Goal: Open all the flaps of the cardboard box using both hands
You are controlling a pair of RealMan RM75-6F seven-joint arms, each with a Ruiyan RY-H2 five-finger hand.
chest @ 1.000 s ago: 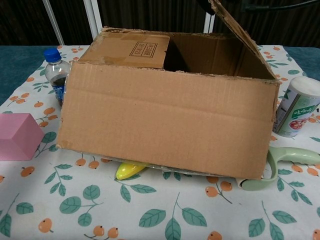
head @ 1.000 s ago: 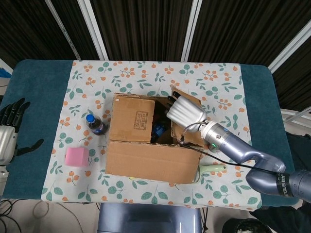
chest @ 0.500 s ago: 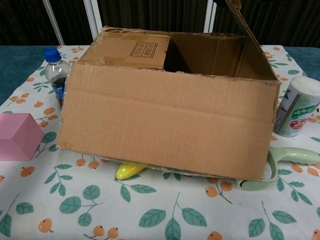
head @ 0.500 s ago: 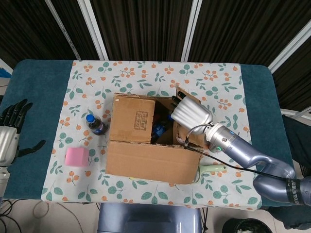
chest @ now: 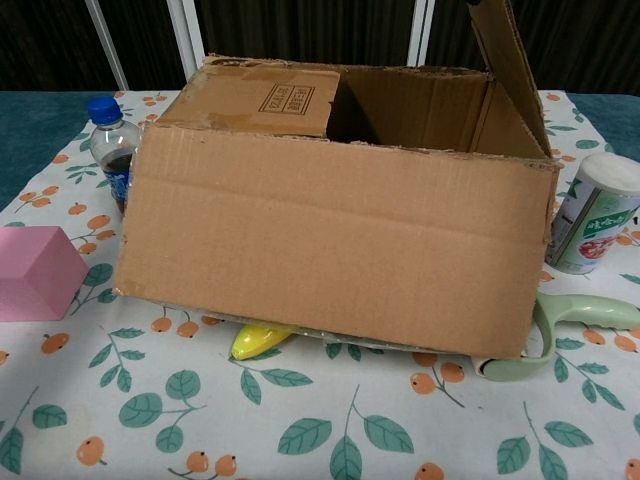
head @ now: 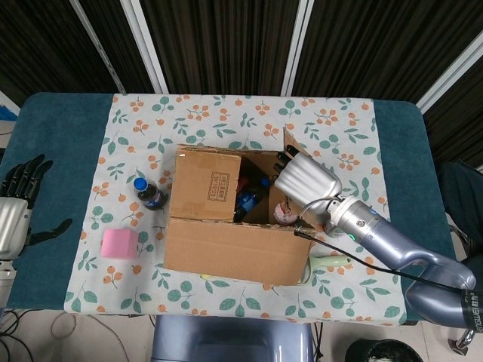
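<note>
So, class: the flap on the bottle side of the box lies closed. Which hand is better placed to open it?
Left. The left hand waits open at that table edge, on the closed flap's side; the right hand is at the raised flap opposite.

- We see even, bright overhead light in both views, with soft shadows.
- Our chest view stays sharp; the cardboard box (chest: 330, 250) interior is dark.

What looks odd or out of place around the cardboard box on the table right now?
A yellow thing is wedged under the front of the cardboard box, so the box may not sit flat. A pale green tool pokes out by its right corner. One left flap lies shut.
</note>
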